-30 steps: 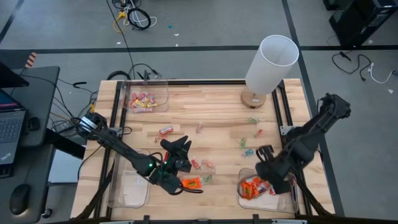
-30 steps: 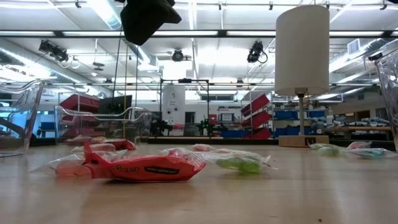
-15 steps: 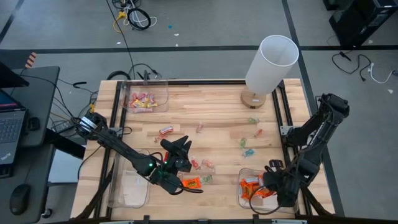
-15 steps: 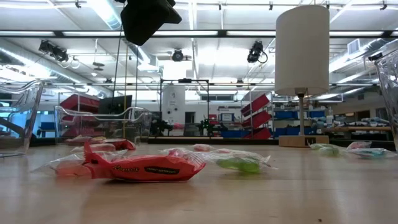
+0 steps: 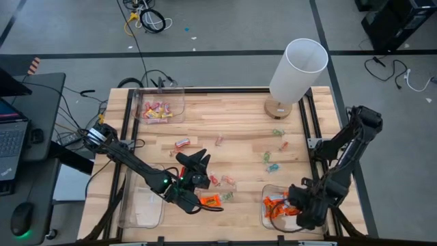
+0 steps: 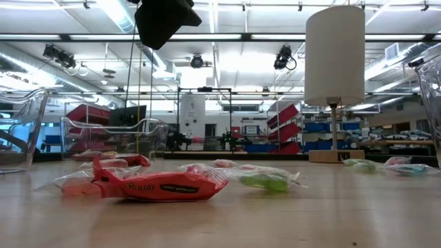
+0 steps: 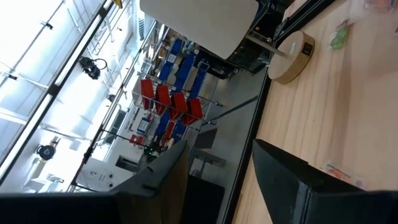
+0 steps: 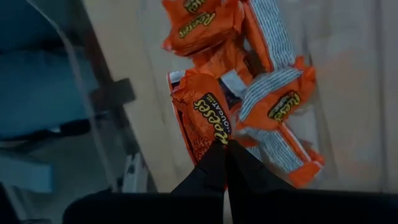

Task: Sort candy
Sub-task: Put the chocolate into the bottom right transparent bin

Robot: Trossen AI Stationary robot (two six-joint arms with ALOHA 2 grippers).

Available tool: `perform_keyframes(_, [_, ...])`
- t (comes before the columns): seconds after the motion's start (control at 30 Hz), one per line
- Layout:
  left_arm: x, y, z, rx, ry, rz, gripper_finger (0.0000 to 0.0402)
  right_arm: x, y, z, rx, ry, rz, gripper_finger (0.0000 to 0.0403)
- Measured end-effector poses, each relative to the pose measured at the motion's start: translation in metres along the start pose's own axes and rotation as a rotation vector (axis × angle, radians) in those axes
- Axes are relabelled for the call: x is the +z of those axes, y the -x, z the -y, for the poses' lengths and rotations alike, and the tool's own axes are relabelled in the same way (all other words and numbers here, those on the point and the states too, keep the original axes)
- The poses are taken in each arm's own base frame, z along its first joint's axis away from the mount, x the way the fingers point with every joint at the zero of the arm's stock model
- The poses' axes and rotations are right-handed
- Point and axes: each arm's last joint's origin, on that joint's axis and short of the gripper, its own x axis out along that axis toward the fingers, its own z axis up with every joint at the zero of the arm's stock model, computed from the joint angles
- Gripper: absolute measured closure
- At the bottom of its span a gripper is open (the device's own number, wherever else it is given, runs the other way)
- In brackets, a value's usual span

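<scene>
On the wooden tabletop (image 5: 232,126), my right gripper (image 8: 225,163) hangs clenched on an orange candy over others in the near-right corner bin (image 5: 321,222); my left gripper (image 5: 198,164), spread open, waits high over the middle.

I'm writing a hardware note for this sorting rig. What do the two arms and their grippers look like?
Both arms are dark, jointed links. The left gripper has two blunt black fingers; a green light glows on its arm. The right gripper has slim black fingers tapering to a point.
</scene>
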Motion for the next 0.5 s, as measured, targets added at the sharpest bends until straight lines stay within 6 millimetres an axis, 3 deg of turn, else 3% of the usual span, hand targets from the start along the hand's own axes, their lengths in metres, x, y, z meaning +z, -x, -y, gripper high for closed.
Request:
perform_keyframes(0.33, [0.0,-0.002,0.0,0.002,-0.009,-0.004,0.0218,0.001,-0.037,-0.013,-0.046,-0.001,-0.059,0.039])
perform_keyframes(0.5, [-0.001,-0.01,-0.001,0.013,-0.009,-0.024,0.0218,0.001,-0.042,-0.014,-0.066,-0.042,-0.063,0.036])
